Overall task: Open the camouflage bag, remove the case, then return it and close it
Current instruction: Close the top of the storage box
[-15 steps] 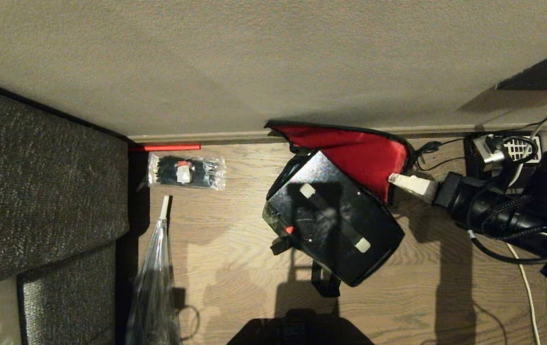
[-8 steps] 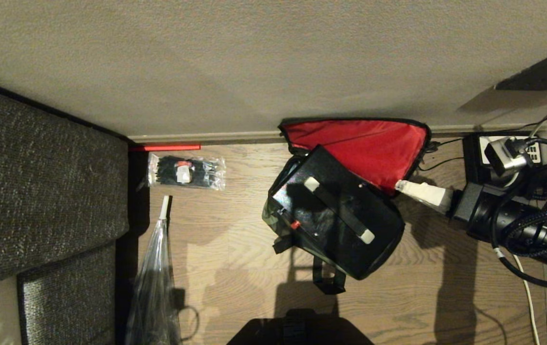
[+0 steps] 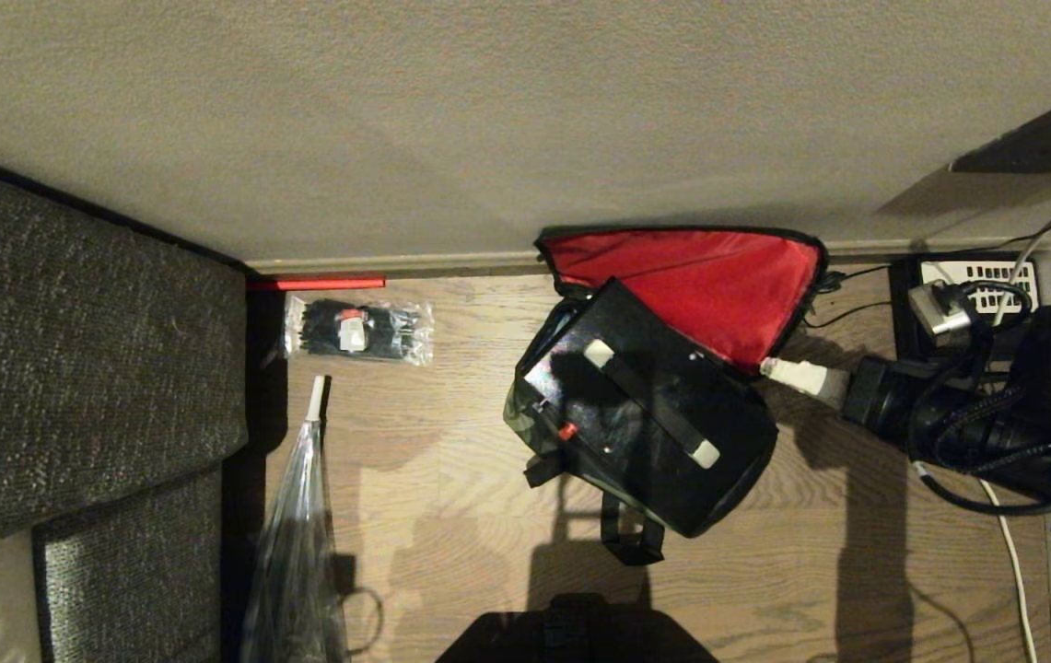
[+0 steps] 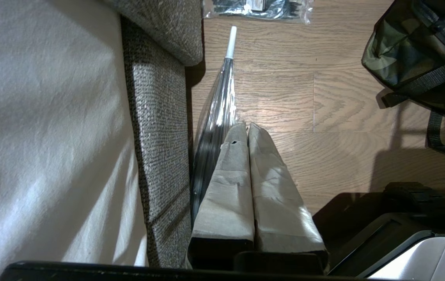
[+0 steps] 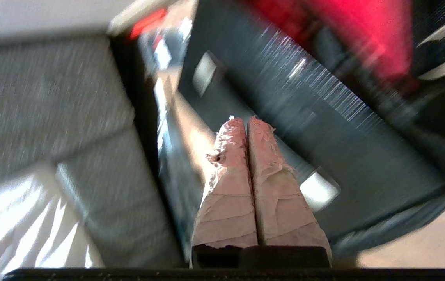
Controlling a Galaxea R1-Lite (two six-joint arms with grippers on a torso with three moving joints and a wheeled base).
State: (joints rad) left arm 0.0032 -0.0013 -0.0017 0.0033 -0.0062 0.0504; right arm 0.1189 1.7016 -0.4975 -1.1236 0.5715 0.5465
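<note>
Grey sofa [image 3: 74,368] fills left of the head view; a clear wrapped umbrella [image 3: 299,516] lies beside it at lower left, a packet of black ties [image 3: 357,330] above that by the wall. Left gripper [image 4: 247,128] is parked low beside the sofa, pads pressed together, holding nothing.

Centre frame: bag [image 3: 672,497] on the wood floor, red-lined lid [image 3: 700,285] thrown back toward the wall. Case [image 3: 645,405] sits inside, tilted, handle [image 3: 649,402] running diagonally across its top, red latch [image 3: 567,431] at its left edge.

Right of centre: right gripper [image 3: 778,370] at the lid's lower right corner, tilted down, pointing left, fingers pressed together with nothing visibly between them. Arm comes in from the right edge.

Judgement: lid looks open enough; removal comes next. To do it well, spread the fingers, come over the handle's middle, close across the strap and lift straight up so the case clears the walls without dragging the bag.
</note>
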